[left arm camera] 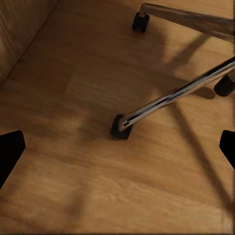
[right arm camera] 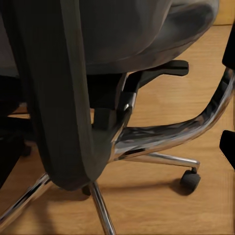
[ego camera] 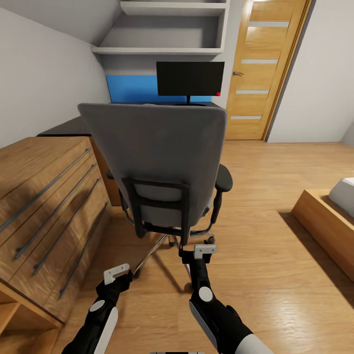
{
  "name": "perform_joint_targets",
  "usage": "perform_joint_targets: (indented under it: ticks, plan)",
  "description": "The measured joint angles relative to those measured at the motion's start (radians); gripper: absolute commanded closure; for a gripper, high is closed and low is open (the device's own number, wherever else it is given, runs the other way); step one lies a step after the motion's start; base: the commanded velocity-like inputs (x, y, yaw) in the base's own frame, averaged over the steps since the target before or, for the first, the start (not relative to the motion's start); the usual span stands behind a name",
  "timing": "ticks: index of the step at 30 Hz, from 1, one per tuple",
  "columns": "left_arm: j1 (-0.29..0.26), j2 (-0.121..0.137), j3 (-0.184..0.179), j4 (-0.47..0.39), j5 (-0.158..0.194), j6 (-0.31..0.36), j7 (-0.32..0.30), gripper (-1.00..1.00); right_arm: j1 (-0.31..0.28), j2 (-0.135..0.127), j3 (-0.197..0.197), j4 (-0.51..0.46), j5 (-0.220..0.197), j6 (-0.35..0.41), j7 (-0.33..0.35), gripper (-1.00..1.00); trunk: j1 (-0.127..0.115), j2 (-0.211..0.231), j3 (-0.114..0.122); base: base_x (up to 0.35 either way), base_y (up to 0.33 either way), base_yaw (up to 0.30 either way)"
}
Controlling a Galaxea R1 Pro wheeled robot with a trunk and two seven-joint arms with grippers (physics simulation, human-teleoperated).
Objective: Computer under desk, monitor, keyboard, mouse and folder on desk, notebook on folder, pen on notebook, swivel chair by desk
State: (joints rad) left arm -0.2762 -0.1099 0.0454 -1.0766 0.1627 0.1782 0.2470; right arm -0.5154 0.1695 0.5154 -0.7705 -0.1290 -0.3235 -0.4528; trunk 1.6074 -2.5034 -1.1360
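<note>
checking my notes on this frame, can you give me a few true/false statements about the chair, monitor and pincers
1. The chair has its backrest toward the robot. True.
2. The monitor lies on the floor. False: it stands upright beyond the chair, in front of the blue wall panel.
3. The left pincer grips a castor. False: in the left wrist view its fingers stand wide apart above the wooden floor, with a castor further off.
4. The right pincer is close behind the chair's base. True.
5. A wooden dresser stands to the chair's left in the head view. True.
6. The door stands wide open. False: it is shut.
</note>
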Motion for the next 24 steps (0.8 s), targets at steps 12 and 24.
perform_joint_targets:
  ticks: [12, 24]
  plan:
    - [0.000, 0.000, 0.000, -0.001, 0.000, 0.000, 0.000, -1.00, 0.000, -0.001, -0.001, 0.000, 0.001, 0.000, 0.000, -1.00, 0.000, 0.000, 0.000, 0.000, -0.084, 0.000]
    - [0.000, 0.000, 0.000, -0.002, 0.000, 0.000, 0.000, -1.00, 0.000, -0.002, -0.002, -0.001, 0.001, -0.005, 0.000, -1.00, 0.000, 0.000, 0.000, 0.000, -0.143, 0.000]
